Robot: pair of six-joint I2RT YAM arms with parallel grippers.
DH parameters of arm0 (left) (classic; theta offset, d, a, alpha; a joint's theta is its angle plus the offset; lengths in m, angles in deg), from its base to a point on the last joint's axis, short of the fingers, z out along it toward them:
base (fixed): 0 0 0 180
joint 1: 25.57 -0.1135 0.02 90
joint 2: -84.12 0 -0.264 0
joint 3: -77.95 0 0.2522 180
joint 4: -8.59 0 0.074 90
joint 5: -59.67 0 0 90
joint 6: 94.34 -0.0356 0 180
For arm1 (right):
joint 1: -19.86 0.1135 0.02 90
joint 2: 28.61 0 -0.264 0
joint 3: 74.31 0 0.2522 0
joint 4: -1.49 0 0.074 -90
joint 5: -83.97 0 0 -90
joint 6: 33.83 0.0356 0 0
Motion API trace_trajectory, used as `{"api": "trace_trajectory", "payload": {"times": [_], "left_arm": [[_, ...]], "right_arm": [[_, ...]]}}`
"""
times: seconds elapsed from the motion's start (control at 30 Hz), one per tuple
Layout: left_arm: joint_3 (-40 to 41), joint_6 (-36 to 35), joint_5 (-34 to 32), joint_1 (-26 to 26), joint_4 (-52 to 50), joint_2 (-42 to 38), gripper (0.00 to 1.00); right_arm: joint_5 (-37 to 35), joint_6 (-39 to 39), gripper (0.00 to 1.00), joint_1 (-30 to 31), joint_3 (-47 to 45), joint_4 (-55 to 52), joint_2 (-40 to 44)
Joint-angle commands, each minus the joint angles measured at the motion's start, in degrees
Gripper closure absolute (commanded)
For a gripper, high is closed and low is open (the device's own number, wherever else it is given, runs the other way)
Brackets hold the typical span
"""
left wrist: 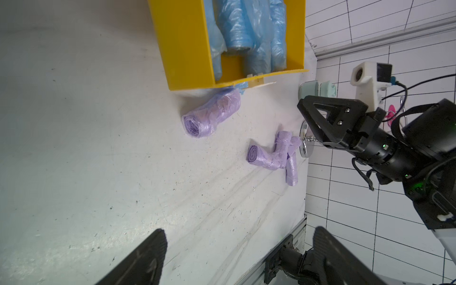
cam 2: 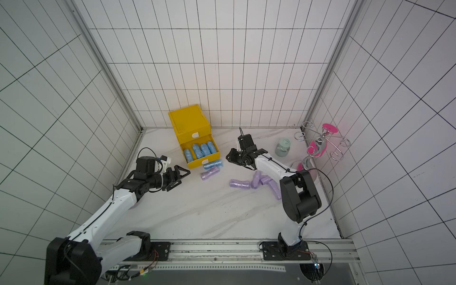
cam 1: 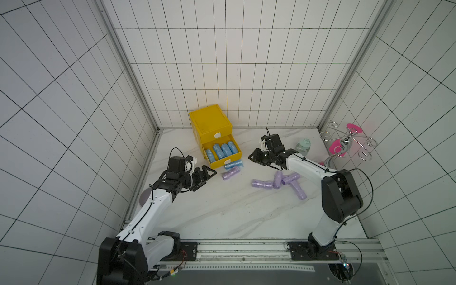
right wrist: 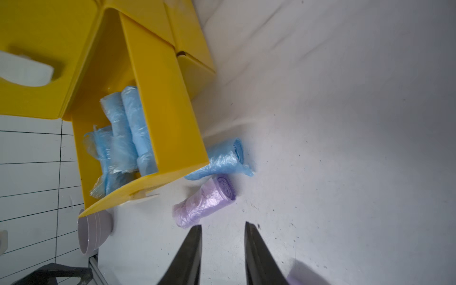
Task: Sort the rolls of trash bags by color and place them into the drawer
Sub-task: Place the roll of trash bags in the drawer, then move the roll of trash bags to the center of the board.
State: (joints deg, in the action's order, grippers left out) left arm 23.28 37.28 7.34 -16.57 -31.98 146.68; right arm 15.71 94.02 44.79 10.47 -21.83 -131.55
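Your left pincer (cam 1: 205, 179) hangs released above the white marble-patterned tabletop (cam 1: 222, 212), jaws spread wide with nothing between them; the left wrist view shows its ribbed black fingers (left wrist: 148, 256) well apart over bare surface. Your right pincer (cam 1: 254, 158) hovers opposite it, on the other side of the drawer front; its jaws stand narrowly parted and grasp nothing.

The yellow plastic two-drawer cabinet (cam 1: 209, 121) sits at the back of the tabletop near the rear wall; its upper drawer is closed; its lower drawer (cam 1: 234, 157) is pulled out, and four light blue crinkly plastic rolls of trash bags (cam 1: 222, 150) lie side by side inside it. One more light blue roll (cam 1: 233, 164) lies on the tabletop just in front of the drawer's front panel; whether it touches the panel you cannot tell. A single lilac roll (cam 1: 230, 172) lies just beside that one, between your two pincers and touched by neither. Four more lilac rolls (cam 1: 278, 181) lie in a loose, touching cluster by the right arm, well apart from the drawer.

A pale green lidded jar (cam 1: 303, 145) stands behind the right arm; a chrome wire rack (cam 1: 348, 142) with pink pieces stands in the back right corner.
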Motion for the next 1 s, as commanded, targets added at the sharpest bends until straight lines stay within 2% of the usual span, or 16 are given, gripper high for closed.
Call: {"api": "trace_trajectory", "payload": {"times": [0.0,0.2,0.4,0.97], "left_arm": [[1.0,0.7,-1.4,0.3,1.4,-1.4,0.08],[1.1,0.7,-1.7,0.5,1.2,-1.3,0.08],[0.6,0.1,-1.5,0.5,1.3,0.6,0.08],[0.8,0.1,-1.3,0.5,2.2,2.2,0.08]], "right_arm": [[5.7,4.2,0.67,-0.6,-0.3,6.6,-4.6],[9.0,8.8,0.63,-1.5,1.8,12.6,-12.2],[11.5,11.0,0.6,-2.0,3.5,16.4,-16.3],[13.4,15.1,0.55,-1.2,4.7,21.1,-18.9]]}}
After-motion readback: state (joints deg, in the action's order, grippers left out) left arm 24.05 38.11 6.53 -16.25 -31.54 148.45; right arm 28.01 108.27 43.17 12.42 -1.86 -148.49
